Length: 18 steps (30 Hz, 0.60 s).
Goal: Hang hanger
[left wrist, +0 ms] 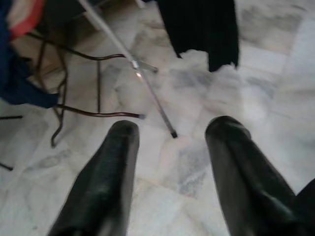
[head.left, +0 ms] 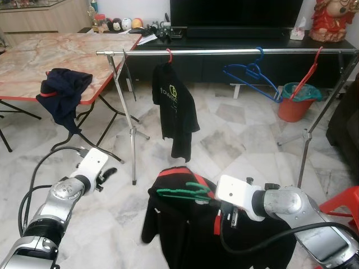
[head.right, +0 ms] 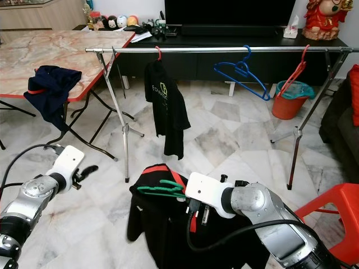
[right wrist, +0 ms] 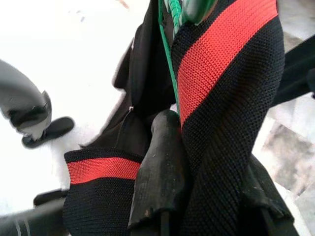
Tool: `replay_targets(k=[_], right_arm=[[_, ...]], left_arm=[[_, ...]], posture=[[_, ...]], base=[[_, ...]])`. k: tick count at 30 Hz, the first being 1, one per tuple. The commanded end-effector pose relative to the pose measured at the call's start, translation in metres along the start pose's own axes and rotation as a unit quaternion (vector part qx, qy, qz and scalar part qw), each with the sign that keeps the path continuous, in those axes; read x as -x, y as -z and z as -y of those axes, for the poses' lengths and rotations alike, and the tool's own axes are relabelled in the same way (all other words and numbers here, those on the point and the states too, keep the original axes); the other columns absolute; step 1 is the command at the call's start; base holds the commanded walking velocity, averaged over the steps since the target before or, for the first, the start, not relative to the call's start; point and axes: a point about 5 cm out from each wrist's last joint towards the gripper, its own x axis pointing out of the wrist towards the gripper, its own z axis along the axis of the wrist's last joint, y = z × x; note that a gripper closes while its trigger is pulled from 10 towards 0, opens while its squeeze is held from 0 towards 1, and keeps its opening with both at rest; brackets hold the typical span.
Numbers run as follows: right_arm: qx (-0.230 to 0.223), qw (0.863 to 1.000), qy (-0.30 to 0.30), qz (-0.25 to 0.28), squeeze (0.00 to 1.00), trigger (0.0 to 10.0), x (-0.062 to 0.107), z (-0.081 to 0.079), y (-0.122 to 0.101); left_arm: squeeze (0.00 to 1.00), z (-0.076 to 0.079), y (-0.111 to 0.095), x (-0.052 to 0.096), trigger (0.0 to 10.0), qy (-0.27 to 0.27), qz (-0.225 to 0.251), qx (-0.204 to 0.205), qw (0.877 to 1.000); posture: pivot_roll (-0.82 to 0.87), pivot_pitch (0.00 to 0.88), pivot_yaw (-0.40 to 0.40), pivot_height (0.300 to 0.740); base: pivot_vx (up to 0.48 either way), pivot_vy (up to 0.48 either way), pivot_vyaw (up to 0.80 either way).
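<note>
Green hanger (head.left: 182, 191) and its black-red garment (right wrist: 221, 98) sit pinched in the right gripper's (head.left: 224, 219) jaws; left gripper's (left wrist: 172, 172) jaws spread.

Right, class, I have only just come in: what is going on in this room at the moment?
A robot is hanging up laundry. Its right gripper is shut on a black garment with red stripes fitted on a green hanger, held low above the floor, in front of the metal clothes rail. A black shirt and two empty hangers already hang on the rail. The left gripper is open and holds nothing.
</note>
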Motion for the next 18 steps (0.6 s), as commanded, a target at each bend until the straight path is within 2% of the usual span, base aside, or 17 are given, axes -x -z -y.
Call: replay_targets(k=[1, 7, 8, 9, 12, 15, 17, 18], right_arm=[[-0.005, 0.999, 0.04, 0.022, 0.0, 10.0, 0.003, 0.01, -0.009], [-0.037, 0.994, 0.079, 0.071, 0.0, 10.0, -0.008, 0.014, -0.031], [-0.04, 0.993, 0.08, 0.078, 0.0, 10.0, -0.011, 0.014, -0.036], [-0.043, 0.992, 0.081, 0.089, 0.0, 10.0, -0.016, 0.012, -0.044], [-0.043, 0.991, 0.083, 0.096, 0.0, 10.0, -0.019, 0.009, -0.051], [-0.049, 0.989, 0.075, 0.118, 0.0, 10.0, -0.023, 0.004, -0.063], [-0.047, 0.989, 0.072, 0.119, 0.0, 10.0, -0.023, 0.003, -0.064], [-0.044, 0.989, 0.065, 0.122, 0.0, 10.0, -0.024, 0.001, -0.067]], left_arm=[[1.0, 0.0, -0.004, -0.002, 10.0, -0.015, 0.006, 0.024, 1.0], [1.0, 0.02, 0.005, -0.006, 10.0, 0.01, -0.014, 0.034, 0.999], [0.0, 0.024, 0.009, -0.006, 10.0, 0.011, -0.021, 0.033, 0.999], [0.0, 0.031, 0.017, -0.006, 10.0, 0.008, -0.032, 0.041, 0.999], [0.0, 0.035, 0.02, -0.006, 10.0, 0.004, -0.036, 0.062, 0.997], [0.0, 0.04, 0.023, -0.008, 10.0, -0.012, -0.036, 0.128, 0.991], [0.0, 0.041, 0.023, -0.008, 10.0, -0.015, -0.034, 0.141, 0.989], [1.0, 0.044, 0.023, -0.009, 10.0, -0.02, -0.031, 0.157, 0.987]], posture=[[-0.19, 0.0, 0.056, 0.74], [-0.19, 0.0, 0.056, 0.74], [-0.19, 0.0, 0.056, 0.74], [-0.19, 0.0, 0.055, 0.74], [-0.2, 0.0, 0.053, 0.74], [-0.19, 0.0, 0.052, 0.74], [-0.2, 0.0, 0.052, 0.74], [-0.2, 0.0, 0.051, 0.74]], base=[[0.0, 0.0, 0.0], [0.0, 0.0, 0.0], [0.0, 0.0, 0.0], [0.0, 0.0, 0.0], [0.0, 0.0, 0.0], [0.0, 0.0, 0.0], [0.0, 0.0, 0.0], [0.0, 0.0, 0.0]])
